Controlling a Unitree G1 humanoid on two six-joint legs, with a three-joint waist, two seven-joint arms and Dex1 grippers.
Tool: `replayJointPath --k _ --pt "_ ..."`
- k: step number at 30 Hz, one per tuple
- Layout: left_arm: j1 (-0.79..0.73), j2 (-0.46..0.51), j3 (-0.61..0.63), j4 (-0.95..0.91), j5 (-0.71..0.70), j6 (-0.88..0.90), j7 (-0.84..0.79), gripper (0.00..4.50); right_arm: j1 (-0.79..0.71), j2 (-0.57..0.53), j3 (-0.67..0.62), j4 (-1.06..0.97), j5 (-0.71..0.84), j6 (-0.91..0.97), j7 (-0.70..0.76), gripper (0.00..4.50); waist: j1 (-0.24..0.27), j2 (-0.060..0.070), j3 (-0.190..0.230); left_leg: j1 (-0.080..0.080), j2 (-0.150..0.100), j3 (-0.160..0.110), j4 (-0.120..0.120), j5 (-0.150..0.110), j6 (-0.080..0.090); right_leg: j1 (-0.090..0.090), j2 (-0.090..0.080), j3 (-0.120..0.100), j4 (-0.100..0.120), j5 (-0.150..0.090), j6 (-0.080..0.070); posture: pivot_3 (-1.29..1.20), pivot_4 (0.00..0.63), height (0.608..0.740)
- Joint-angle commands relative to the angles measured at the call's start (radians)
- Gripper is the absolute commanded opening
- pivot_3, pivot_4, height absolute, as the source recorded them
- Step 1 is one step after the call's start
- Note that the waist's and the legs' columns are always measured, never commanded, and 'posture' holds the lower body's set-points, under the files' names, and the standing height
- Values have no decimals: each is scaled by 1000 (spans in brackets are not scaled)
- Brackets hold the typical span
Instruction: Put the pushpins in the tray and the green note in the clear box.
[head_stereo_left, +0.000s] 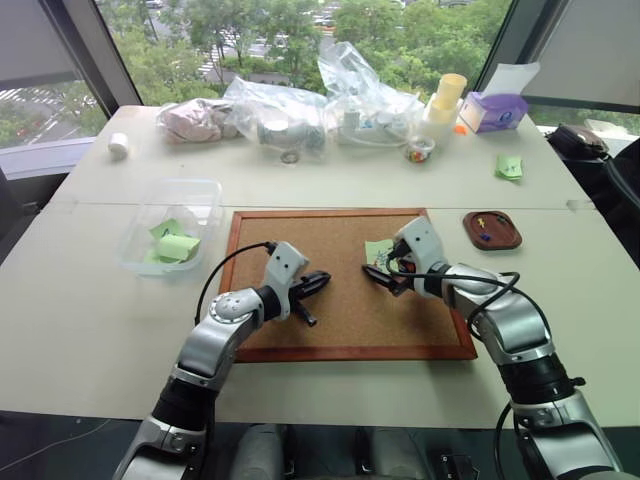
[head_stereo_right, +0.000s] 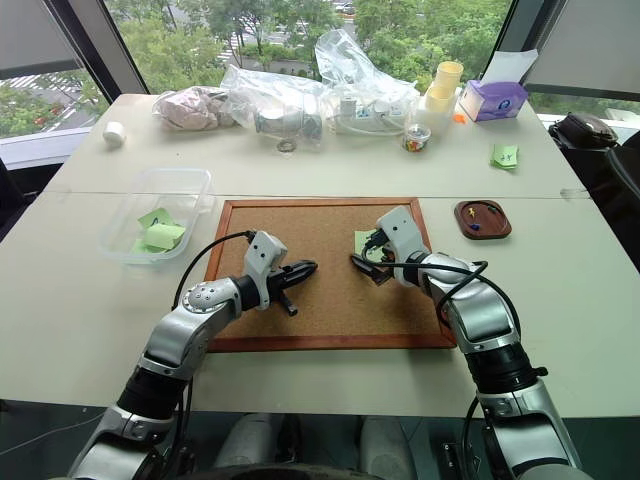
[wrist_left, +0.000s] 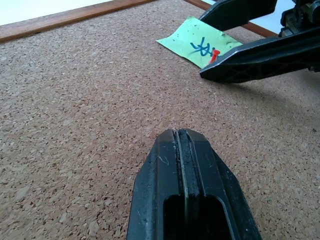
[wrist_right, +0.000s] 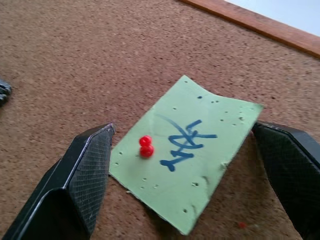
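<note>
On the cork board (head_stereo_left: 330, 300), the left gripper (head_stereo_left: 318, 283) rests with its fingers pressed together, empty. The right gripper (wrist_right: 185, 165) stands spread wide on either side of the green note (wrist_right: 187, 157), pinned there by a red pushpin (wrist_right: 146, 146). Farther off, the tray (head_stereo_left: 492, 230) holds a few pins at the board's right and the clear box (head_stereo_left: 172, 235) holds green notes at its left.

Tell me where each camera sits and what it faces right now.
Head pair: looks forward and down over both arms at the cork board.
Left wrist: looks along its shut fingers across the cork.
Right wrist: looks between its open fingers at the green note pinned by a red pushpin.
Both wrist views share the note and pin.
</note>
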Motion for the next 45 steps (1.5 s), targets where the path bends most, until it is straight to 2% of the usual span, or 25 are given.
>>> replayJointPath --k 1,7,8,9,12,26,29,32,38,45 --pt "47 10 -34 46 14 47 -2 0 3 -16 -60 -52 8 -10 0 4481 -1 0 0 0 0 0 0 0 0 0 0 0 0 0 0 0 150 740" --pt "43 13 -37 52 15 44 -8 0 32 -24 -51 -156 46 16 62 4481 -1 0 0 0 0 0 0 0 0 0 0 0 0 0 0 0 150 740" --pt "42 13 -37 53 15 44 -8 0 36 -22 -47 -165 49 18 68 3977 -1 0 0 0 0 0 0 0 0 0 0 0 0 0 0 0 150 740" --pt "41 13 -38 54 15 44 -8 0 39 -19 -40 -171 47 19 69 3688 -1 0 0 0 0 0 0 0 0 0 0 0 0 0 0 0 150 740" --pt "40 13 -39 54 16 43 -9 0 41 -15 -19 -175 35 14 73 2214 -1 0 0 0 0 0 0 0 0 -1 0 0 0 0 0 0 150 740" --pt "42 20 -33 50 18 42 -4 0 19 29 13 -22 9 -58 96 2214 -2 0 0 0 0 0 0 0 0 -1 0 0 0 -1 -2 0 150 740" --pt "43 20 -32 50 18 41 -2 0 28 25 13 -13 1 -73 105 1453 -2 0 0 0 0 0 0 0 0 -1 0 0 0 -1 -2 0 150 740" --pt "44 20 -32 48 17 42 -1 0 39 25 7 -14 7 -67 107 22 -2 0 0 0 0 0 0 0 0 -1 0 0 0 0 0 0 150 740" --pt "45 21 -34 47 18 43 -1 0 65 18 -4 -41 9 -54 105 22 -1 -1 0 0 1 0 0 0 0 0 0 0 0 0 -1 0 150 740" --pt "50 24 -33 47 16 47 -4 0 46 -37 -38 -242 90 8 176 22 0 0 0 -1 0 0 0 0 0 -2 -1 0 0 0 -1 0 150 740"
